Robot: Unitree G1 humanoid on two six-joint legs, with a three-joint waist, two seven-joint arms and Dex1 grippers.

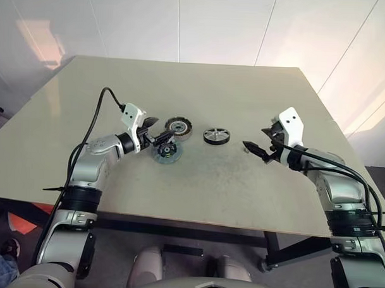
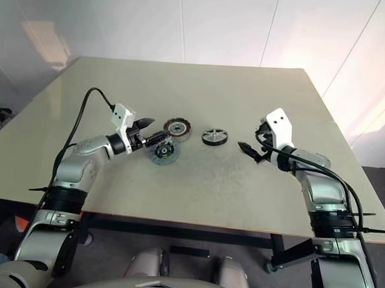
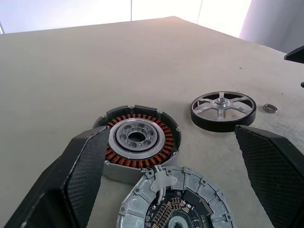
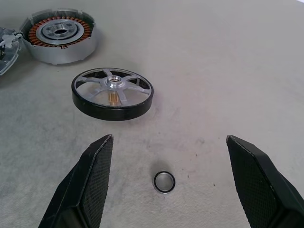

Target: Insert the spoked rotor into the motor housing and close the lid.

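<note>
No words, numbers, brand names or signs can be read anywhere here. The lid (image 3: 173, 202) has small marks near its middle, but they are too tiny and blurry to make out as letters. The motor housing (image 3: 137, 140), the spoked rotor (image 3: 223, 110) and the table (image 1: 201, 87) have no writing on them.

Beige tabletop (image 1: 197, 182) with a copper-wound round motor housing (image 1: 178, 126), flat grey lid (image 1: 166, 152), dark-rimmed spoked rotor (image 1: 217, 136) and tiny metal ring (image 4: 164, 182) on it.
</note>
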